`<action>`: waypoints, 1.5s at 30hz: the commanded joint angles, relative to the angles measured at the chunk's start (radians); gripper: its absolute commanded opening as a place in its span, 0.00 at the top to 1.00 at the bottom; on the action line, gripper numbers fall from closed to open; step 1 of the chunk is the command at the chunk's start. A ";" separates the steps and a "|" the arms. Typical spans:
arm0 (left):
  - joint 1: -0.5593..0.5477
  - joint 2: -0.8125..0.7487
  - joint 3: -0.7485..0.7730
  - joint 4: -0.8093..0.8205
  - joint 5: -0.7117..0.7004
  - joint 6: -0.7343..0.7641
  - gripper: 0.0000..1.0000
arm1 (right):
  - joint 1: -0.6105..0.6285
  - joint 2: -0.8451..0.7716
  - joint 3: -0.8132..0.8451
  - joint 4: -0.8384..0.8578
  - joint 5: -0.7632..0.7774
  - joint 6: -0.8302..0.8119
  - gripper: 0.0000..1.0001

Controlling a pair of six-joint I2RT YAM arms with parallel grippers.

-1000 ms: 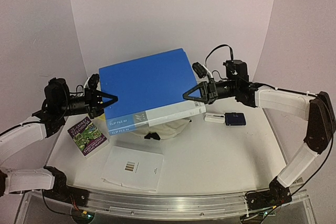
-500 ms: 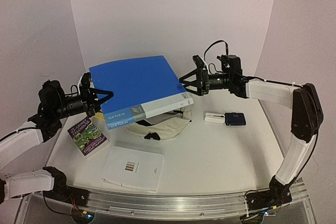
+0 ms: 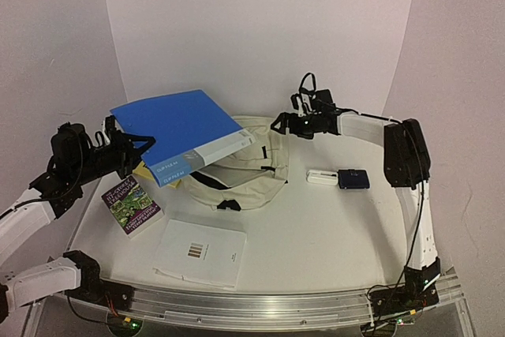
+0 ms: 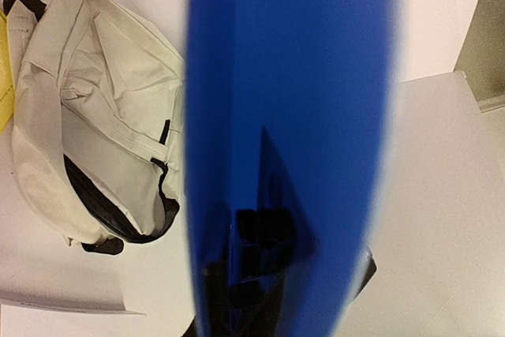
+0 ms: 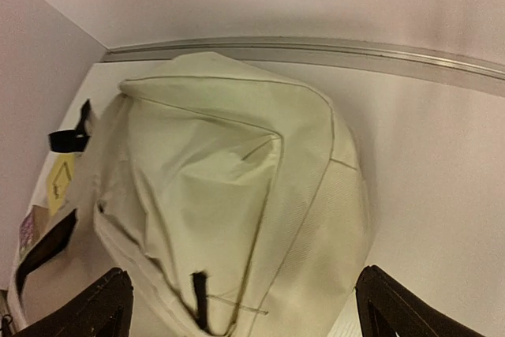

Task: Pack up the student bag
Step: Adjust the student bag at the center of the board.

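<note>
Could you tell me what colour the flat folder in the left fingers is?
Blue: the flat plastic folder shows best in the top external view.

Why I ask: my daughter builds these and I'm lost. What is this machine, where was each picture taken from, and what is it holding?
These are two robot arms bolted to the near edge of a table, each ending in a two-fingered claw. One picture looks down from above and behind the arms; the other two come from cameras on the wrists. On the table lie a cream backpack, a colourful book, a white booklet, and a small white item beside a dark blue one. The left claw grips a blue folder by its edge, tilted above the table. The right claw is open and empty, near the backpack's far end.
</note>
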 commanded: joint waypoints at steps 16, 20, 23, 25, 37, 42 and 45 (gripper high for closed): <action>0.003 -0.071 0.016 -0.083 -0.070 0.025 1.00 | -0.081 0.171 0.048 0.005 0.140 0.122 1.00; 0.003 -0.056 0.008 -0.074 -0.067 0.030 1.00 | -0.132 0.032 -0.195 0.121 0.176 0.168 1.00; 0.003 -0.034 0.012 -0.068 -0.059 0.038 1.00 | -0.154 -0.065 -0.330 0.126 0.198 0.162 1.00; 0.003 -0.017 0.013 -0.065 -0.048 0.042 1.00 | -0.168 -0.115 -0.395 0.129 0.210 0.136 1.00; 0.003 0.050 -0.073 0.050 0.089 0.012 1.00 | -0.231 -0.310 -0.532 0.067 0.106 -0.039 0.30; 0.003 -0.044 -0.086 -0.008 0.097 0.028 1.00 | -0.194 -0.398 -0.487 -0.010 0.044 -0.135 0.18; 0.003 -0.117 -0.076 -0.096 0.068 0.040 1.00 | -0.119 -0.448 -0.464 -0.049 0.049 -0.214 0.16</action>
